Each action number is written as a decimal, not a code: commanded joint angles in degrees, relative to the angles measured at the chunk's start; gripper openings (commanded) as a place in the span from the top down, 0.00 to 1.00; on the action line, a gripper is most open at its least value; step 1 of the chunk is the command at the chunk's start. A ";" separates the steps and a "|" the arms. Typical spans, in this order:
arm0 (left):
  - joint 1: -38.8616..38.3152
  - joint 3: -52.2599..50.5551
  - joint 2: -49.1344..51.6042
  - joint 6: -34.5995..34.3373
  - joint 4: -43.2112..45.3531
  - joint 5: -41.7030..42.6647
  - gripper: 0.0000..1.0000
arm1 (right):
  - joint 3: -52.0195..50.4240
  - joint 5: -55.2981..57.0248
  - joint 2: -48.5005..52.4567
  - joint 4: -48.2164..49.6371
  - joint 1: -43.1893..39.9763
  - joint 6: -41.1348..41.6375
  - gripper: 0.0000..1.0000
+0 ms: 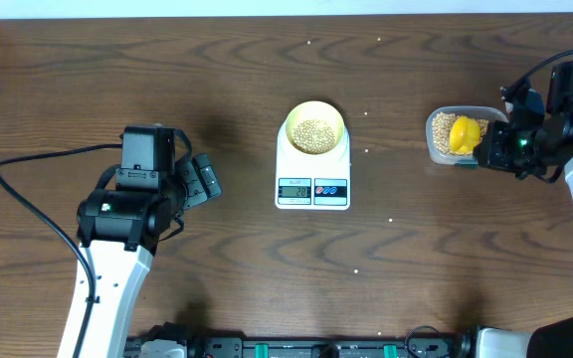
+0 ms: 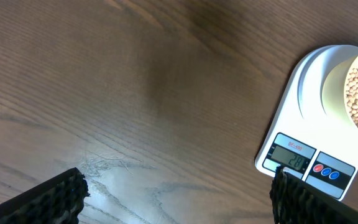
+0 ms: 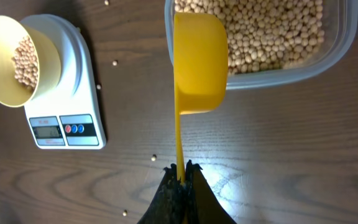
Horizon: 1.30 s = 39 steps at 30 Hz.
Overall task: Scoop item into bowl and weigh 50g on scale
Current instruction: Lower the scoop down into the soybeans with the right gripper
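The pale-yellow bowl (image 1: 314, 127) sits on the white scale (image 1: 312, 189) mid-table and holds a layer of tan beans (image 1: 314, 134). The bowl (image 3: 18, 59) and scale (image 3: 73, 99) also show in the right wrist view. More beans (image 3: 272, 31) fill a clear container (image 1: 444, 154) at the right. My right gripper (image 3: 180, 169) is shut on the handle of a bright yellow scoop (image 3: 199, 62), whose cup hangs over the container. My left gripper (image 2: 179, 193) is open and empty over bare table, left of the scale (image 2: 309, 155).
A few stray beans (image 3: 153, 158) lie on the wood around the scale and container. The dark wooden table (image 1: 217, 80) stretches to a raised edge at the far left. Cables run by the left arm's base.
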 commanded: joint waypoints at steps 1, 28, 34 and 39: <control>0.35 0.61 0.07 -0.07 -0.15 -0.98 0.04 | -0.42 -0.13 0.17 0.87 0.28 0.57 0.99; 0.35 0.61 0.07 -0.07 -0.15 -0.98 0.04 | -0.42 21.53 0.17 5.73 0.17 5.49 0.99; 0.35 0.61 0.07 -0.07 -0.15 -0.98 0.04 | -0.42 21.51 0.17 4.76 0.17 5.77 0.99; 0.35 0.61 0.07 -0.07 -0.15 -0.98 0.04 | -0.44 22.99 0.17 3.52 0.17 5.66 0.99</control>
